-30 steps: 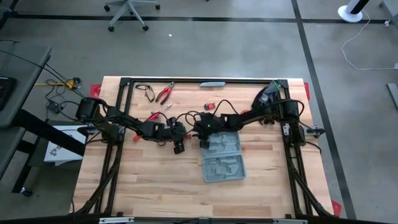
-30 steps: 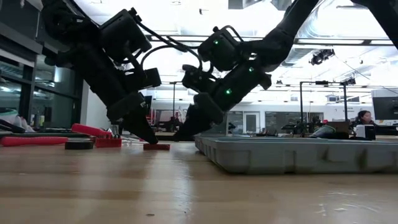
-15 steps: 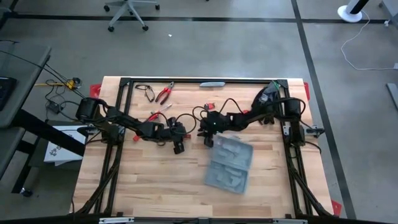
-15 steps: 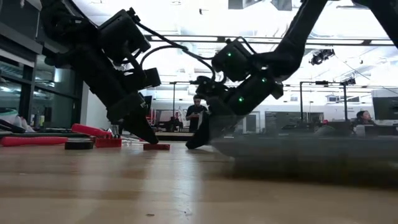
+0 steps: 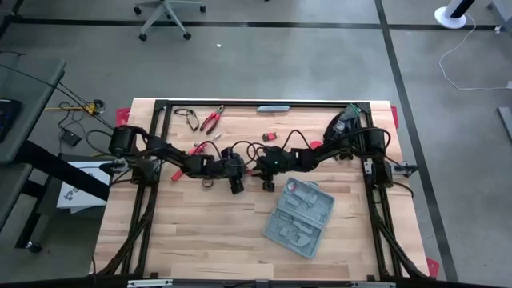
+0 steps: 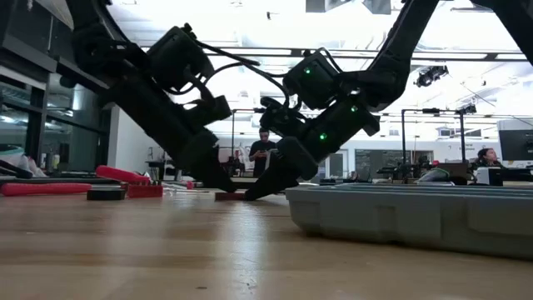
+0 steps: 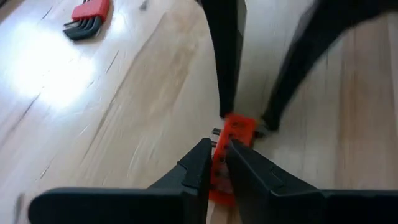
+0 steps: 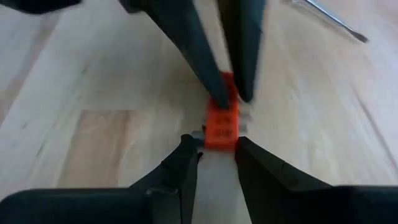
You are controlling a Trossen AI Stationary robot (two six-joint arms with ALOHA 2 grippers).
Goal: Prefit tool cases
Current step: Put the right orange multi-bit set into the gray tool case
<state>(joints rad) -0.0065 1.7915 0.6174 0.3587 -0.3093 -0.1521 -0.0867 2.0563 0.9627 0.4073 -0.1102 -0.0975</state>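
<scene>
Near the middle of the wooden surface (image 5: 200, 232), both hands meet over one small red block (image 8: 221, 122), which lies flat on the wood. The left hand (image 7: 214, 167) reaches in from the left side with its fingers (image 7: 197, 163) set close together, straddling one end of the block; whether they press it cannot be told. The right hand (image 8: 216, 155) comes from the opposite side, its fingers (image 8: 186, 163) parted just wider than the block and flanking its other end. In the low view the two hands' tips (image 6: 237, 190) converge right at the surface.

Just to the right of them and toward the front edge lies the grey-blue tool case (image 5: 299, 218), opened flat and turned at an angle to the surface's edges, its moulded slots facing up. It is close to the right hand but not touching it.

Red-handled pliers (image 5: 211, 121) lie near the back edge, well apart from the case. A red hex key set (image 7: 87, 16) rests farther off on the wood. Beyond the surface, a person (image 6: 264, 156) stands in the room.
</scene>
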